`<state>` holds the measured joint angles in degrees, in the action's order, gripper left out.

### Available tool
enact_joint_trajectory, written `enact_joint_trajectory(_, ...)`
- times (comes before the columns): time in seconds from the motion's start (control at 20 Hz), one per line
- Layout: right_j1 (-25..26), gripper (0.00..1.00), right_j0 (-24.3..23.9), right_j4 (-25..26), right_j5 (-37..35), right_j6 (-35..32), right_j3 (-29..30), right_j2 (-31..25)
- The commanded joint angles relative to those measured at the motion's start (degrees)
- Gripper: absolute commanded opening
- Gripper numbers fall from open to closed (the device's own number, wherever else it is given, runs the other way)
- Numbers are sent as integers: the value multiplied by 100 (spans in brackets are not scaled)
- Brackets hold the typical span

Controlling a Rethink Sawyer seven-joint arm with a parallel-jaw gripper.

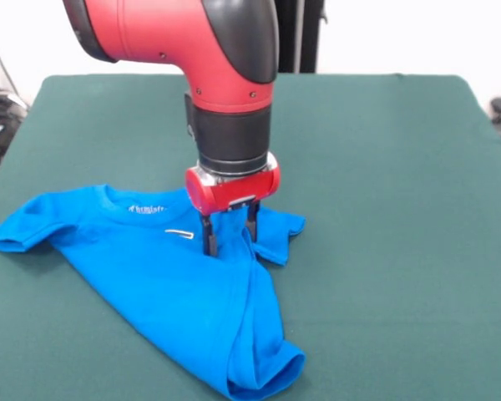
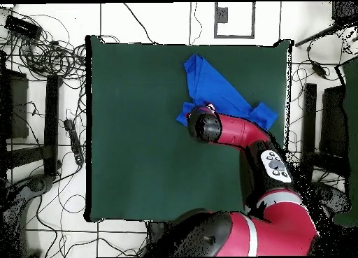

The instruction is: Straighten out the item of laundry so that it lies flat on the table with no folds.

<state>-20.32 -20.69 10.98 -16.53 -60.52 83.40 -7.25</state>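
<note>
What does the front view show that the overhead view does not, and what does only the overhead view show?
Only the front view shows the red and black gripper, its two fingers apart and down on the bright blue T-shirt, plus white lettering inside the collar. Only the overhead view shows all four edges of the dark green felt table, tangled cables on the floor and the arm's base; the arm hides the gripper there. Both show the shirt bunched with folds, not flat.

arm [image 1: 184, 38]: glossy red shell, black elbow cap, small dark screws | wrist: black cylinder over silver ring | end effector [image 1: 231, 234]: red rounded housing, two dark fingers | overhead: grey button pad on red link
</note>
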Motion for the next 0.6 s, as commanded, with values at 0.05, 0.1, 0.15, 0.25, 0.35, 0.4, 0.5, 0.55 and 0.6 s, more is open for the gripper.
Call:
enact_joint_trajectory(0.05, 265, 100, 3, -186, -422, -883, -273, -264)
enact_joint_trajectory(0.1, 267, 100, -5, -180, -419, -879, -272, -278)
enact_joint_trajectory(0.15, 270, 100, -10, -174, -420, -874, -275, -285)
enact_joint_trajectory(0.25, 262, 100, -34, -157, -421, -853, -257, -306)
enact_joint_trajectory(0.35, 244, 100, -37, -144, -419, -855, -229, -301)
enact_joint_trajectory(0.4, 227, 100, -30, -136, -399, -871, -198, -287)
enact_joint_trajectory(0.5, 190, 100, -14, -139, -418, -892, -159, -262)
enact_joint_trajectory(0.55, 157, 100, 3, -138, -430, -912, -130, -234)
enact_joint_trajectory(0.6, 131, 100, 22, -145, -462, -928, -117, -206)
